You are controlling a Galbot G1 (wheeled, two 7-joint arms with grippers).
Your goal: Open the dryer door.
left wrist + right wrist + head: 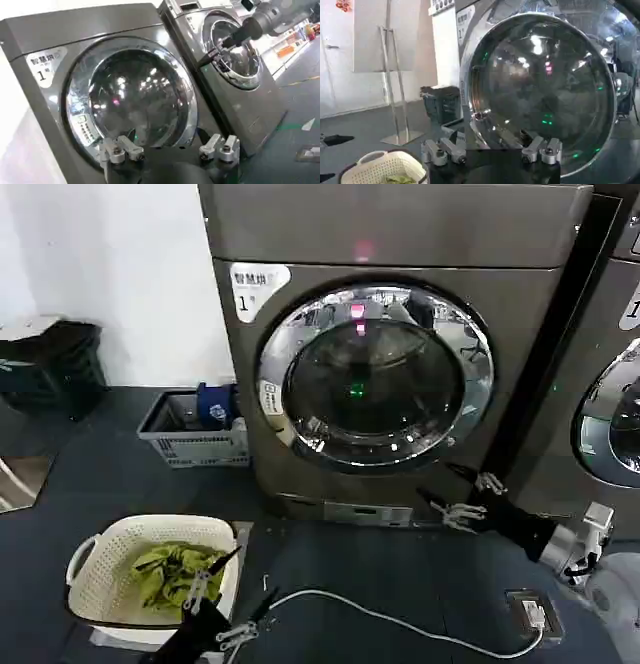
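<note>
Bronze-grey dryer [400,244] fills the upper centre of the head view, white "1" sticker [255,289] at its upper-left corner. A second machine [610,384] runs off the right edge.

The dryer door [375,379] sits centre frame, shut flush against the machine front: wide chrome rim, dark glass with small green and pink light reflections. In the left wrist view the door [132,95] takes up the middle; in the right wrist view it [542,90] looms close, right of centre.

White laundry basket [100,559] with green cloth [175,569] inside, lower left of the head view. Grey crate [195,429] stands against the dryer's left side, mid-left. Dark bin [50,369] at the far left edge. White cable [400,624] trails across the dark floor along the bottom.

Right gripper [455,494], lower right of the head view, jaws spread apart, holding nothing, below the door's lower-right rim; whether a fingertip touches the machine front is hard to judge, probably just clear.

Left gripper [225,599], bottom left beside the basket, fingers parted, empty, well away from the door.
</note>
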